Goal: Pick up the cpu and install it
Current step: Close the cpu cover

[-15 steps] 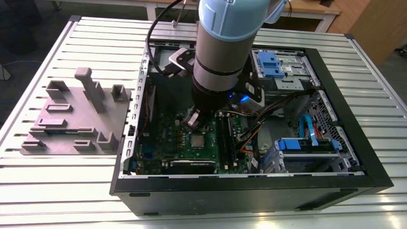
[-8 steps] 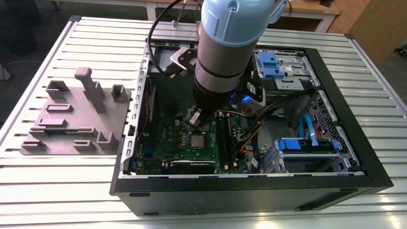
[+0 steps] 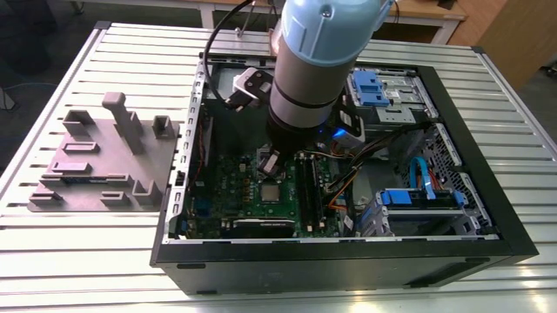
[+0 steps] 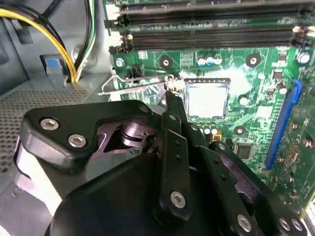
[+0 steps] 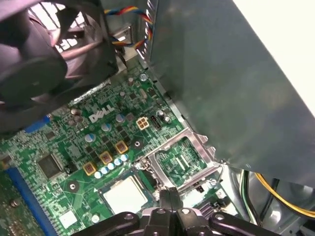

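The cpu (image 4: 206, 98) lies flat in its socket near the middle of the motherboard (image 4: 256, 113), just beside the hand (image 4: 171, 93), whose fingers are pressed together, holding nothing; the socket's frame (image 5: 183, 158) lies flipped open alongside

The arm (image 3: 309, 65) is a fat, pale blue-grey tube ringed by a black band (image 3: 301, 104). Its claw (image 4: 173, 98) is black linked bars fastened with silver screws (image 4: 177, 198).

Lay flat, shiny top up: small flat square silver-grey metal cpu (image 4: 206, 98), seated in dark socket (image 4: 206, 80) near middle of green motherboard (image 4: 231, 66).
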Motion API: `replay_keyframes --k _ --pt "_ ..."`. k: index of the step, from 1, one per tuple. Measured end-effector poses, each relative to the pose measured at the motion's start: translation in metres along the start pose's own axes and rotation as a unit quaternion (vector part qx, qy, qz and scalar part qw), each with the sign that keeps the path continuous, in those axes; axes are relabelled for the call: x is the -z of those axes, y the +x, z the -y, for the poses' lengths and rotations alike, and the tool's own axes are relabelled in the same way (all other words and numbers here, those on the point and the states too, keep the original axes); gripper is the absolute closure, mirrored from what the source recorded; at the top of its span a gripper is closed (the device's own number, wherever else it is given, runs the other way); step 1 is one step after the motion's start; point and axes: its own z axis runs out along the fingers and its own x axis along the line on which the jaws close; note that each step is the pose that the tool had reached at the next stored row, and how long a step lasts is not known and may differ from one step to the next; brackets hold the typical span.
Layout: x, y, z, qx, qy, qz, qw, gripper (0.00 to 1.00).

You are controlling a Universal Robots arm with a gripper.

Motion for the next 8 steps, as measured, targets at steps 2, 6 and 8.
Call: replay_keyframes --k 2,6,8 --pt "-0.0004 -0.0023 0.0010 0.001 -0.0001 -0.0001 1.00000 0.89" --pt "-0.0010 -0.0063 0.0039 0.004 -0.0005 -0.0003 0.99999 0.89" --pt "-0.0011 -0.0074 0.0055 0.007 -0.0044 0.0046 0.99995 0.89"
